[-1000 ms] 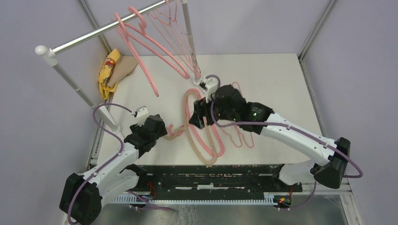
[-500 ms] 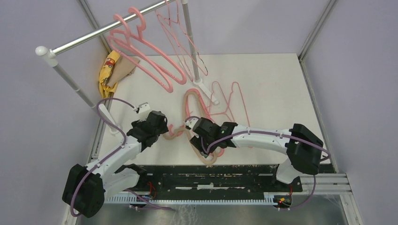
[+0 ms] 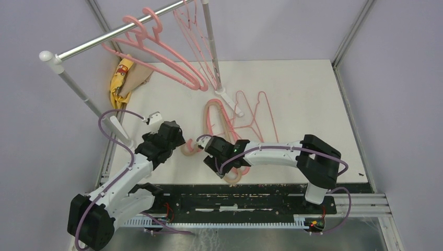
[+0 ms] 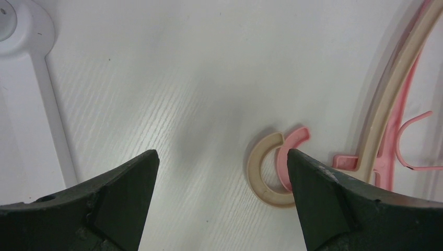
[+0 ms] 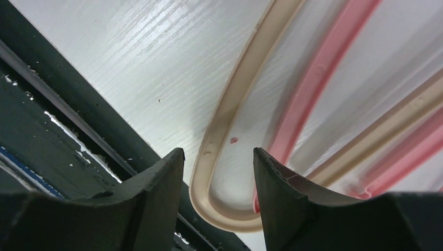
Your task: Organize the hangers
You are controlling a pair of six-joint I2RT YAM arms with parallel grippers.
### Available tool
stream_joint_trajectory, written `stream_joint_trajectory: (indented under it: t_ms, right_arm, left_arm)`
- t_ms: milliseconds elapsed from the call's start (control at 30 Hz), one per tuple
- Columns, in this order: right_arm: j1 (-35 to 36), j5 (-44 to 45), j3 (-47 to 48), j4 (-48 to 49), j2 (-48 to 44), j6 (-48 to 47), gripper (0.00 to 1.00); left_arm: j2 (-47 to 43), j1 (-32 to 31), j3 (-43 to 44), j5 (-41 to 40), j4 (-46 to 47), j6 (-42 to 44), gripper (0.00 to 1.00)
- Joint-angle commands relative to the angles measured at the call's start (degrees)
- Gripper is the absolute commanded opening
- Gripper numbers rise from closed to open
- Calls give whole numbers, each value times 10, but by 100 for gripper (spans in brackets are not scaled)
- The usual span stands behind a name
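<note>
A beige hanger [image 3: 228, 174] and a pink plastic hanger [image 3: 213, 113] lie stacked on the table's near middle. Their hooks [image 4: 264, 175] point left. Thin pink wire hangers [image 3: 254, 116] lie just to the right of them. More pink plastic hangers [image 3: 162, 52] and wire ones [image 3: 194, 29] hang on the rail. My left gripper [image 3: 179, 142] is open and empty, and the two hooks lie by its right finger [image 4: 324, 198]. My right gripper [image 3: 222, 163] is open low over the beige hanger's rounded near end [image 5: 222, 130], with a jaw on each side. The pink hanger [image 5: 313, 89] lies just inside it.
The silver rail [image 3: 120, 34] runs across the back left on two posts with white feet [image 3: 230, 99], one foot in the left wrist view [image 4: 31, 78]. A yellow and tan cloth [image 3: 124, 78] lies at the back left. A black strip [image 3: 235, 191] borders the table's near edge [image 5: 52, 94].
My right arm has come down over the beige hanger's end. The hangers on the rail have swung. My left gripper has barely shifted.
</note>
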Motion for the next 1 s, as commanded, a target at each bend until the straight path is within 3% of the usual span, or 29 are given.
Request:
stream_joint_trajectory:
  t_ms: [0, 200, 333, 600, 833, 967]
  right_arm:
    - [3, 7, 28, 27, 23, 3, 59]
    - [3, 12, 26, 36, 45, 7, 54]
    - [3, 27, 15, 40, 48, 15, 45]
    - [0, 46, 1, 55, 16, 32, 11]
    - [-38, 83, 1, 73, -100, 52, 1]
    - [-71, 124, -4, 91, -132, 51, 1]
  left_arm:
    - [-21, 3, 5, 2, -5, -32, 99]
    - [-32, 3, 1, 4, -9, -31, 99]
    - [-49, 3, -4, 5, -11, -36, 99]
    - [-71, 3, 6, 44, -16, -27, 99]
    - [-118, 3, 15, 80, -14, -14, 100]
    - [-138, 3, 17, 98, -12, -13, 100]
